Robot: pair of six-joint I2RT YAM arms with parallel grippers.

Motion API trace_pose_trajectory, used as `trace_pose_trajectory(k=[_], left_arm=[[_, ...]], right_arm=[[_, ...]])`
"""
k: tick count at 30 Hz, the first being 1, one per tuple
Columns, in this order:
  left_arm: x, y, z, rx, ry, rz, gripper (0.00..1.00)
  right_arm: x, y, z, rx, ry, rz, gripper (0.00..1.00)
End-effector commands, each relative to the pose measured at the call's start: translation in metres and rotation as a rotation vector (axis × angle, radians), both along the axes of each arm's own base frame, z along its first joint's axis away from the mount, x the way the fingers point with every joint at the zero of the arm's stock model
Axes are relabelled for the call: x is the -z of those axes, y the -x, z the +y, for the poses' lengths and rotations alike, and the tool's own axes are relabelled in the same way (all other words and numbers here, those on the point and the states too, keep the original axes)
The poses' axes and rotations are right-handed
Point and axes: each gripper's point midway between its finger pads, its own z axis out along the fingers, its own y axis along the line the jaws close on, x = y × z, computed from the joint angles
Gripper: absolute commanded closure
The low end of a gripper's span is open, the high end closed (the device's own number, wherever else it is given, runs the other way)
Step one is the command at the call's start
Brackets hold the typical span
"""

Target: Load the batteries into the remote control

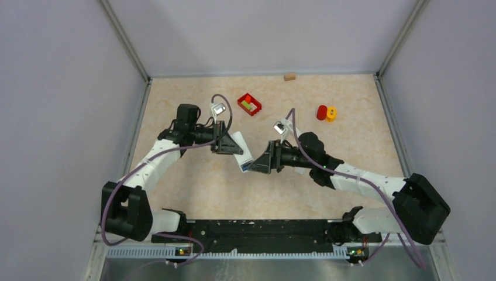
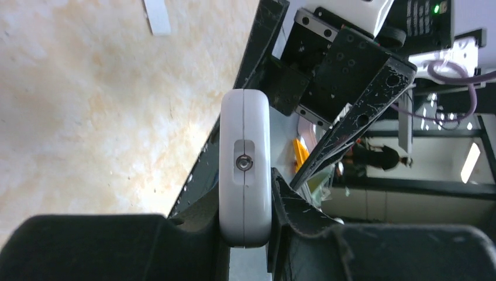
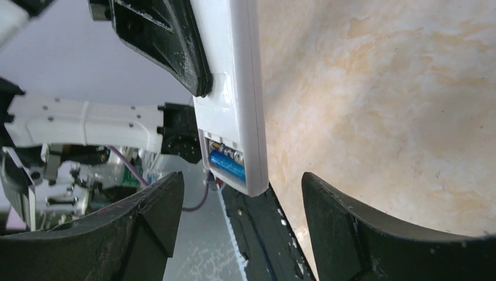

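Note:
My left gripper (image 1: pixel 229 144) is shut on a white remote control (image 1: pixel 241 153) and holds it off the table, tilted toward the right arm. The left wrist view shows its end with a small round lens (image 2: pixel 244 163) clamped between the fingers. In the right wrist view the remote (image 3: pixel 234 88) has its battery bay uncovered, with a blue battery (image 3: pixel 227 165) and a dark one (image 3: pixel 224 149) seated inside. My right gripper (image 3: pixel 240 205) is open and empty, its fingers (image 3: pixel 149 216) either side of the bay end, not touching it. It shows in the top view (image 1: pixel 257 165) just right of the remote.
A red tray (image 1: pixel 250 105) with green and yellow pieces lies behind the arms. A red and a yellow object (image 1: pixel 326 113) stand at the back right, a small tan block (image 1: pixel 289 76) at the back wall. A white strip (image 2: pixel 157 16) lies on the table.

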Motion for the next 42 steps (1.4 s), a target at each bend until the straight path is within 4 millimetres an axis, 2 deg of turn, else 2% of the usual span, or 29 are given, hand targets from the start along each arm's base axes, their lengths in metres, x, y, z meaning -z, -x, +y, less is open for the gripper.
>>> trace_pose_trajectory(k=[1, 5, 8, 11, 15, 19, 22, 28, 31, 39, 42], left_arm=[[-0.036, -0.024, -0.004, -0.124, 0.084, -0.162, 1.0], [-0.046, -0.041, -0.004, -0.241, 0.125, -0.227, 1.0], [-0.054, -0.043, -0.002, -0.293, 0.156, -0.266, 1.0], [-0.066, -0.044, 0.0, -0.332, 0.195, -0.305, 1.0], [-0.08, -0.043, 0.003, -0.37, 0.232, -0.344, 1.0], [-0.084, -0.041, 0.004, -0.376, 0.237, -0.354, 1.0], [-0.085, -0.041, 0.003, -0.372, 0.241, -0.348, 1.0], [-0.086, -0.04, 0.003, -0.374, 0.246, -0.348, 1.0], [-0.085, -0.041, 0.003, -0.368, 0.248, -0.337, 1.0], [-0.088, -0.039, 0.002, -0.361, 0.263, -0.343, 1.0], [-0.09, -0.035, 0.002, -0.351, 0.278, -0.359, 1.0]], right_arm=[[-0.046, -0.028, -0.011, 0.227, -0.181, 0.009, 0.26], [-0.064, -0.045, -0.029, 0.405, -0.306, 0.082, 0.31], [-0.08, -0.054, -0.038, 0.481, -0.365, 0.076, 0.33], [-0.086, -0.062, -0.042, 0.53, -0.372, 0.071, 0.36], [-0.083, -0.071, -0.039, 0.557, -0.336, 0.083, 0.42], [-0.078, -0.077, -0.029, 0.543, -0.293, 0.086, 0.46], [-0.085, -0.078, -0.022, 0.513, -0.329, 0.07, 0.5], [-0.1, -0.075, -0.015, 0.461, -0.417, 0.044, 0.49], [-0.098, -0.076, -0.014, 0.466, -0.419, 0.054, 0.51], [-0.086, -0.085, -0.016, 0.519, -0.389, 0.09, 0.69], [-0.08, -0.089, -0.014, 0.533, -0.374, 0.124, 0.72]])
